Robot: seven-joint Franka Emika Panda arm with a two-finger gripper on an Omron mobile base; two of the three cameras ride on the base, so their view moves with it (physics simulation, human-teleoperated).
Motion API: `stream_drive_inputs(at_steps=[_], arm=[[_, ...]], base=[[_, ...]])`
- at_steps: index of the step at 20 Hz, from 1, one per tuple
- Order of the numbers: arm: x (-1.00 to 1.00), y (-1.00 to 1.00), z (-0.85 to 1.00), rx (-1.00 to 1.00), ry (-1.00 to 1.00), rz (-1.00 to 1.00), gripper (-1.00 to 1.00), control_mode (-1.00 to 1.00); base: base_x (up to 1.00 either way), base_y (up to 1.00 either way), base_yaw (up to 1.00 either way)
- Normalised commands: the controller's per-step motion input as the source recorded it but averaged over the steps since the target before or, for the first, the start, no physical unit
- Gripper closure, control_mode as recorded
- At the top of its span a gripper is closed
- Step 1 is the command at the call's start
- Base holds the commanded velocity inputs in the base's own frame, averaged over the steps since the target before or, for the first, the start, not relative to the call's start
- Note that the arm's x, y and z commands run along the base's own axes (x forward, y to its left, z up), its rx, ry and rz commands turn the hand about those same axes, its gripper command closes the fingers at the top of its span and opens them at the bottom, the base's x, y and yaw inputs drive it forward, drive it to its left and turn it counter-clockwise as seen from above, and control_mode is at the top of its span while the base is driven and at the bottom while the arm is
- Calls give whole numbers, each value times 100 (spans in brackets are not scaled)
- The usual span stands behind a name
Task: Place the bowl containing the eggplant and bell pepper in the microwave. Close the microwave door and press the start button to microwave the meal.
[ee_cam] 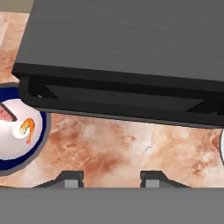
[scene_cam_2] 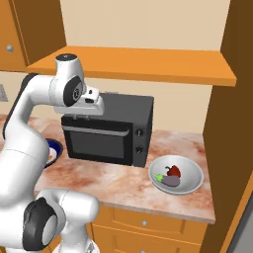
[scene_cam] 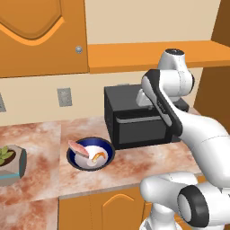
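From where I stand, the far left of the worktop (scene_cam: 40,134) holds a small potted plant (scene_cam: 9,159), and next to it sits the dark-blue bowl (scene_cam: 90,153) with scraps of food on its white inside — not the one wanted. Then comes the black box oven (scene_cam_2: 106,129), door shut, with the arm bent over it and the tool (ee_cam: 111,178) hanging above its front edge, pointing down at the marbled surface just ahead of the oven. Its two finger tips stand apart, roughly half spread, with nothing between them; it holds nothing. Further right, just past the oven's knob side, rests the pale bowl (scene_cam_2: 176,175), and in it the eggplant (scene_cam_2: 168,181) and the red bell pepper (scene_cam_2: 173,171) lie touching each other. The tool is well apart from that bowl, so I judge the pick-up is not yet begun. The risks I see: the blue bowl lies nearer the tool's line of sight, and a grab there would carry off the wrong dish; the pale bowl is shallow, so a pinch on its rim could tip it and roll the vegetables out — and it sits near the worktop's front edge by the tall cabinet side (scene_cam_2: 232,123), leaving little room for a sideways swing.
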Motion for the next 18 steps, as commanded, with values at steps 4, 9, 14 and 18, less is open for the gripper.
stream_drive_inputs(at_steps=[4, 9, 14, 18], arm=[[-30, -5, -2, 0, -4, -3, -100, -100], [-65, -19, -15, 0, -5, -11, -100, -100], [-74, -45, -38, 3, -15, -22, -100, -100], [-61, -52, -32, 3, -16, -29, -100, -100]], base=[[0, 0, 0], [0, 0, 0], [0, 0, 0], [0, 0, 0]])
